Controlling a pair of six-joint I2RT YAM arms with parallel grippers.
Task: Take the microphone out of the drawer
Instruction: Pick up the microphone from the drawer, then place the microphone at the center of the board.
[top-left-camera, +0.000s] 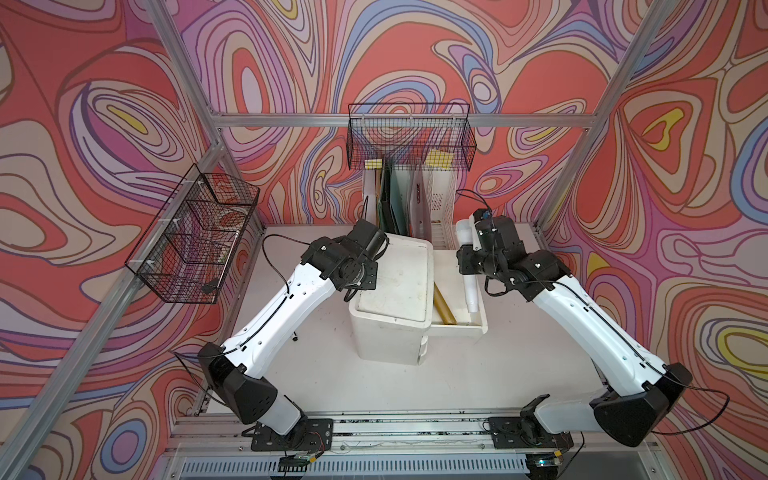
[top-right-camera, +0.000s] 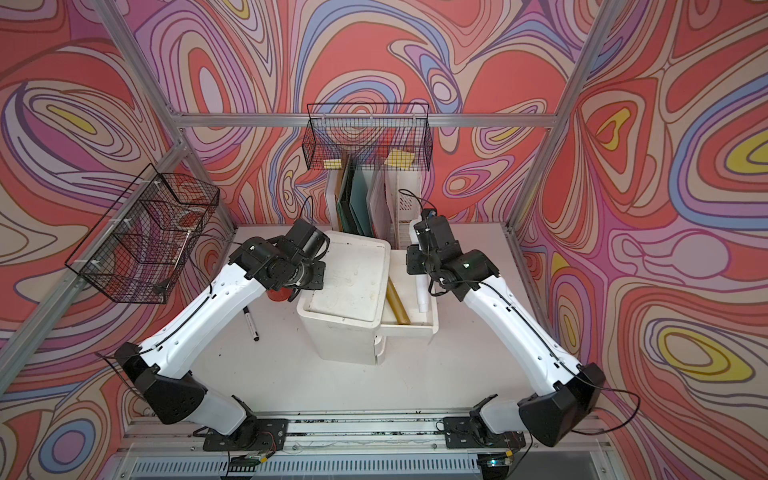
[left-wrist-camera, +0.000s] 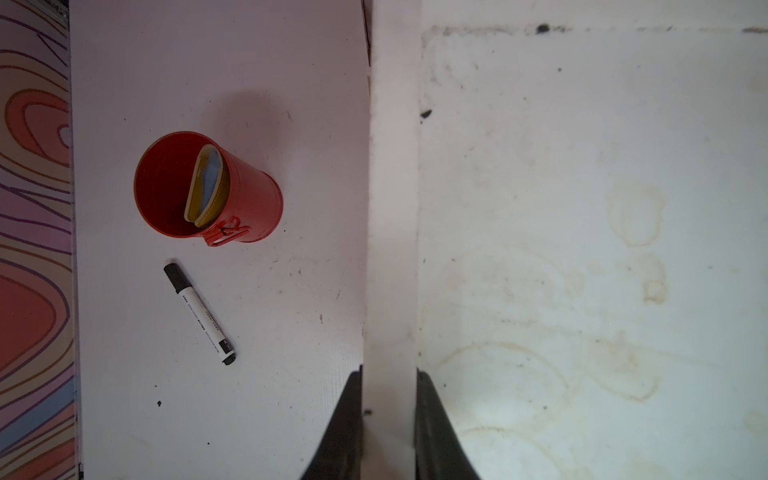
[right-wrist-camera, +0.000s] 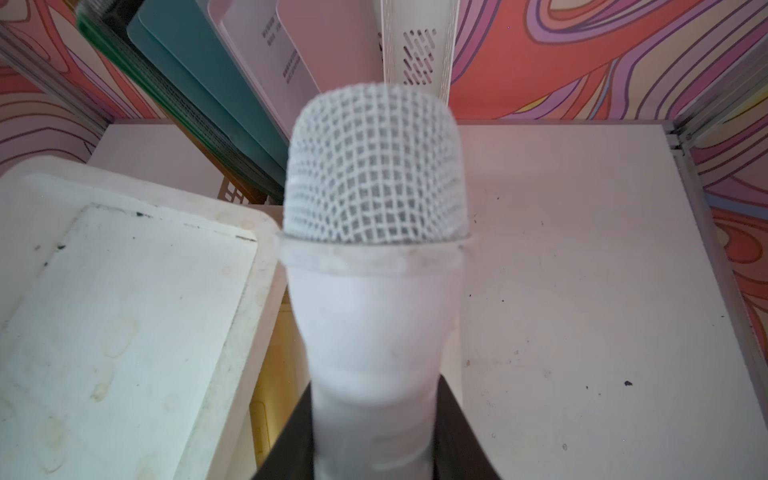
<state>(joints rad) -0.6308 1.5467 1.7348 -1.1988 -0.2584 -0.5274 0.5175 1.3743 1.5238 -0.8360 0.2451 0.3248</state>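
The white microphone (right-wrist-camera: 374, 249), with a woven mesh head and a tapered body, was grasped by the right fingers (right-wrist-camera: 291, 449). It slanted head-up, tail end over the open drawer (top-left-camera: 457, 328), beside a gold cylinder (top-left-camera: 442, 305). The left fingers (left-wrist-camera: 345, 415) were clenched on the rim of the drawer unit (top-left-camera: 390, 332). The white tabletop (top-left-camera: 478, 374) was speckled, and the walls swirled red and purple. Only the left wrist view looked into the red cup (left-wrist-camera: 249, 199) (a marker (left-wrist-camera: 199, 311) lay just beside it).

Small illegible print on the marker (left-wrist-camera: 200, 313) and on a white folder (right-wrist-camera: 286, 58).
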